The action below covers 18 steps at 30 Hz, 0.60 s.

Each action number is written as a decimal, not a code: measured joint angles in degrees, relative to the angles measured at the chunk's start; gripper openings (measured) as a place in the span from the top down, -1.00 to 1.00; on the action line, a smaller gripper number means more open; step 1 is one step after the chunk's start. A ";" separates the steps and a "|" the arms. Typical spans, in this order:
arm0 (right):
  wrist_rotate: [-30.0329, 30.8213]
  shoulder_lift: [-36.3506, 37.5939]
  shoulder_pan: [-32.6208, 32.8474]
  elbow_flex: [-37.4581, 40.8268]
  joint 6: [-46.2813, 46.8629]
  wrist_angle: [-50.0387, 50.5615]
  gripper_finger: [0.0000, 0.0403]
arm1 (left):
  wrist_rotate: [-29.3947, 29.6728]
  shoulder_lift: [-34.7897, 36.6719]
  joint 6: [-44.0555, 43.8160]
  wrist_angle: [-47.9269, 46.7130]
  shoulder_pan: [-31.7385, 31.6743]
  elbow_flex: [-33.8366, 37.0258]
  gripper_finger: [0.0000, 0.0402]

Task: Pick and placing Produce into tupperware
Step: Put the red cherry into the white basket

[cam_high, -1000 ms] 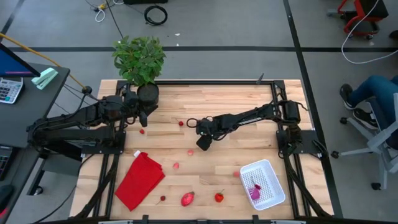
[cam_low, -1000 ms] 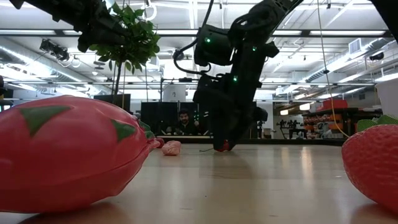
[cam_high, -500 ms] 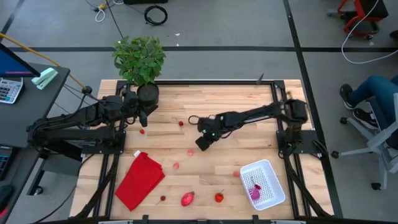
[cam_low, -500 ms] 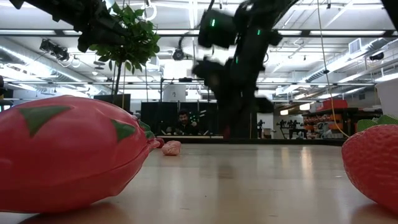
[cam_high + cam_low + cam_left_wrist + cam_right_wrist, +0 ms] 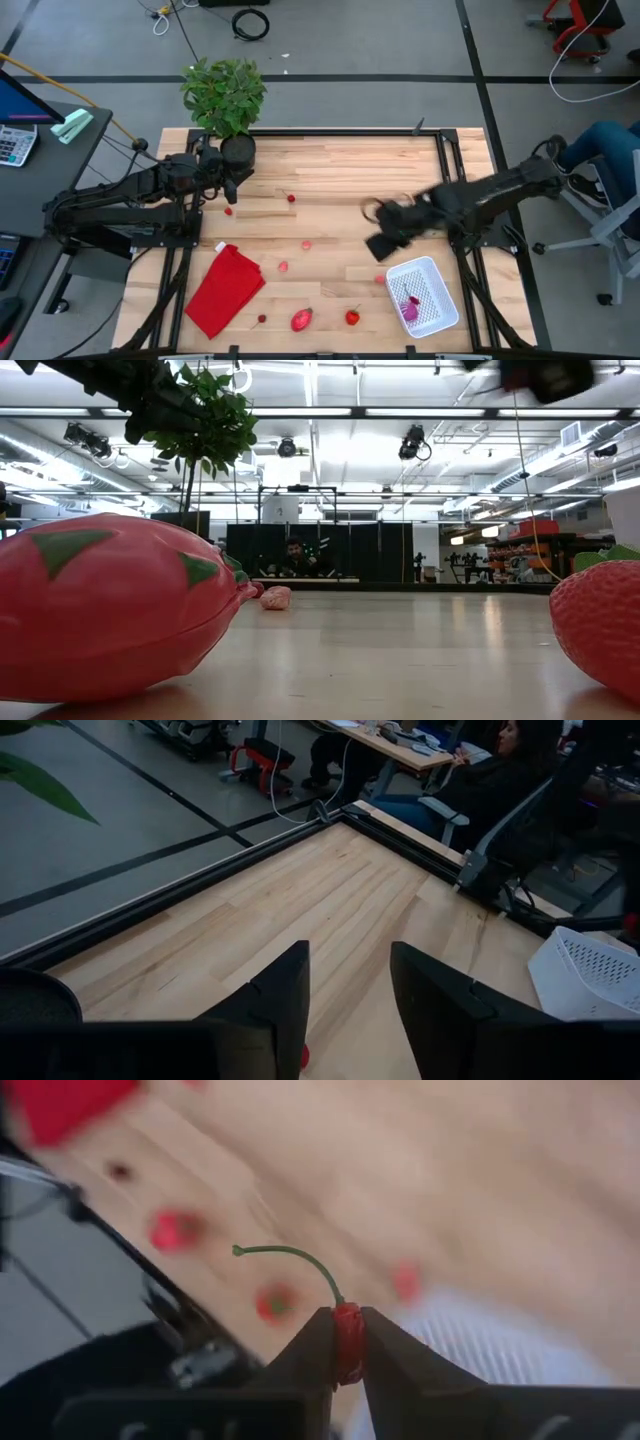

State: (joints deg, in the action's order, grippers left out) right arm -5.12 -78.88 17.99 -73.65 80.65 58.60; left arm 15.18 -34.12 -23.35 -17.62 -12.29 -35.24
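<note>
My right gripper (image 5: 381, 246) hangs above the table, just on the far-left side of the white mesh tupperware (image 5: 422, 295), shut on a small red cherry (image 5: 347, 1342). Its arm is a blur at the top of the low view. The tupperware holds purple-pink pieces (image 5: 410, 306). More produce lies loose on the wood: a pink dragon fruit (image 5: 301, 320), a strawberry (image 5: 352, 318), a dark cherry (image 5: 262, 320) and small red and pink bits (image 5: 306, 244). My left gripper (image 5: 345, 990) waits open by the plant pot, over a red bit (image 5: 229, 211). My right gripper pinches the cherry's round red body (image 5: 347, 1348) between its two fingers. The thin green stem (image 5: 290, 1256) curves free beyond the fingertips. The cherry is lifted clear of the table.
A folded red cloth (image 5: 225, 288) lies near the table's near-left corner. A potted plant (image 5: 226, 100) stands at the far-left edge. A seated person (image 5: 600, 160) is beyond the right edge. In the low view the dragon fruit (image 5: 110, 610) and strawberry (image 5: 600, 630) loom close.
My right gripper has risen from the table's middle with the cherry and swung quickly toward the right and near edges, ending beside the tupperware. In the low view it has gone up out of the picture's middle.
</note>
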 joint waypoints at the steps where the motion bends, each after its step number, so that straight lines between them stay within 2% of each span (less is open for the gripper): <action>1: -0.34 0.54 2.77 0.00 4.52 2.27 0.75 | 0.02 -0.01 0.00 -0.01 0.00 0.00 0.25; 6: -5.81 -0.47 15.18 0.00 27.28 9.33 0.69 | 0.01 0.01 0.51 -0.05 0.00 0.00 0.24; 9: -7.57 -3.06 20.68 0.51 36.64 9.31 0.67 | 0.02 0.01 0.70 -0.05 0.00 0.00 0.26; 13: -10.28 -6.71 24.39 2.47 41.39 3.75 0.60 | 0.02 0.01 1.49 -0.03 0.00 0.00 0.29; 18: -10.91 -10.96 24.39 4.99 40.69 -5.07 0.44 | 0.02 -0.01 1.46 0.84 0.00 0.00 0.28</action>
State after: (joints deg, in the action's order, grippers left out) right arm -16.03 -89.85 42.38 -68.66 121.34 53.53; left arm 15.20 -34.13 -21.89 -16.78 -12.29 -35.24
